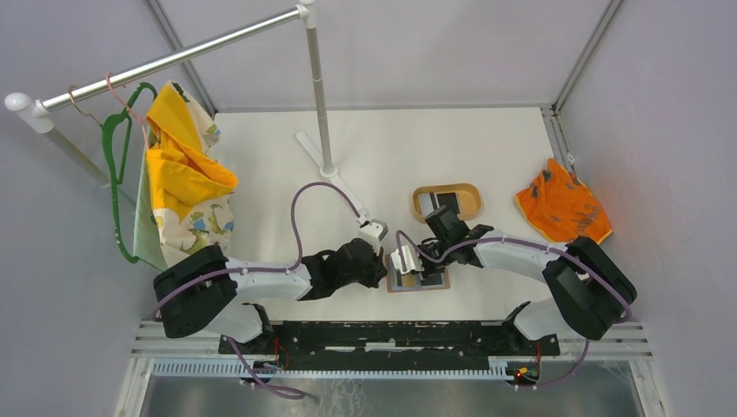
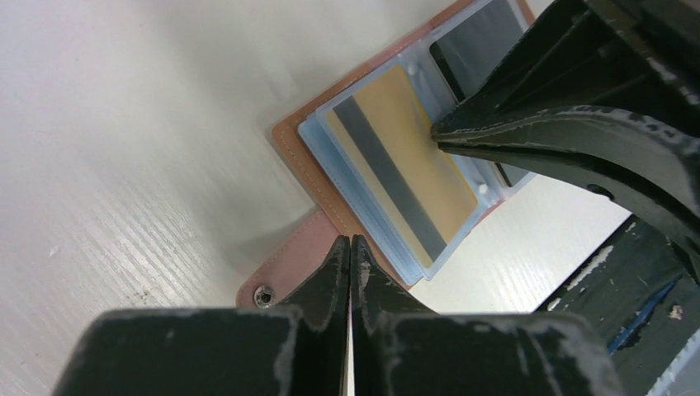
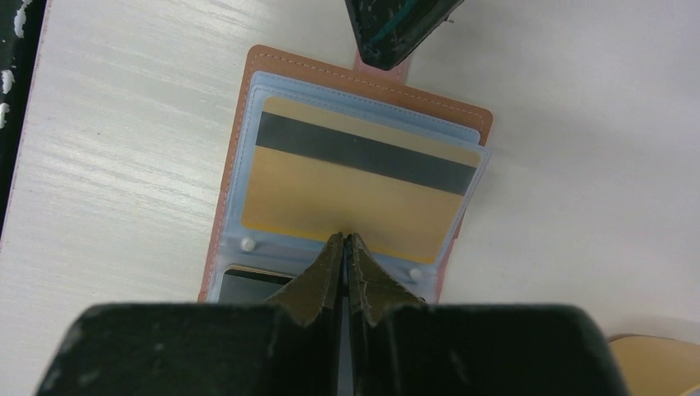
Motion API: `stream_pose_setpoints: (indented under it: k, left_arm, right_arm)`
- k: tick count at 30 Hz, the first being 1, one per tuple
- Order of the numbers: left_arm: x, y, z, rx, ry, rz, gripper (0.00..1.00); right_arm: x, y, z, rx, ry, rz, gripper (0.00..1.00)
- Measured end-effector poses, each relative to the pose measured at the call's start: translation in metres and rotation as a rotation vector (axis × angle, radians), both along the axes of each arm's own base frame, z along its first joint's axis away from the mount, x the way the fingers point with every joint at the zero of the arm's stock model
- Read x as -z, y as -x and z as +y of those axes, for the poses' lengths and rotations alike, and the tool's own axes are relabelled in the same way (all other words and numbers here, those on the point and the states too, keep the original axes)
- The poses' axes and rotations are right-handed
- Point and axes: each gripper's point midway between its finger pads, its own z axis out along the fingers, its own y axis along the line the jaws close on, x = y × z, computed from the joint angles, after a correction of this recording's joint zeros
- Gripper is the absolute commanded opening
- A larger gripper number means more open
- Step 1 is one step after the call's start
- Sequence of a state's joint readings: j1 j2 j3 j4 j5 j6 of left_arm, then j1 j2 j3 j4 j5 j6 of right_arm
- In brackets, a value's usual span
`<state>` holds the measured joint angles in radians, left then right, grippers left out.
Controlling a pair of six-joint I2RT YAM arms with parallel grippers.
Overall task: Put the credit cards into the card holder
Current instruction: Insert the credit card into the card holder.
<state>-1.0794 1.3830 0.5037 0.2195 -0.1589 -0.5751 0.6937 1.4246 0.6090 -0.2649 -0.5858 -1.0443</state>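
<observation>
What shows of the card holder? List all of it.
The card holder lies open and flat on the white table. Its cover looks like reddish-brown stitched leather, with a snap tab bearing a metal stud. Inside are clear plastic sleeves; the top one holds a gold card with a dark stripe. The left gripper, shut, meets the tab; the right gripper, shut, presses the gold card's edge.

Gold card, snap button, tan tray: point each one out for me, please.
Gold card (image 3: 355,202): right wrist view, on the gold face below the dark stripe.
Snap button (image 2: 263,295): left wrist view, on the centre of the metal stud.
Tan tray (image 1: 446,186): top external view, on the far rim.
</observation>
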Motion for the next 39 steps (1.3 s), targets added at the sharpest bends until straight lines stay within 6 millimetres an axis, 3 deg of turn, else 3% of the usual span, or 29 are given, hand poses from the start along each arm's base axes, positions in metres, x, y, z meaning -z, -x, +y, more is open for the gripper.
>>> stream_pose_setpoints:
  k: [16, 39]
  left_arm:
    - [0.014, -0.003, -0.007, 0.004, -0.036, 0.023, 0.02]
    - [0.015, 0.002, -0.018, 0.044, -0.006, 0.044, 0.03]
  right_arm:
    - [0.0, 0.0, 0.0, -0.007, 0.005, 0.007, 0.09]
    - [0.0, 0.0, 0.001, -0.008, 0.004, 0.007, 0.11]
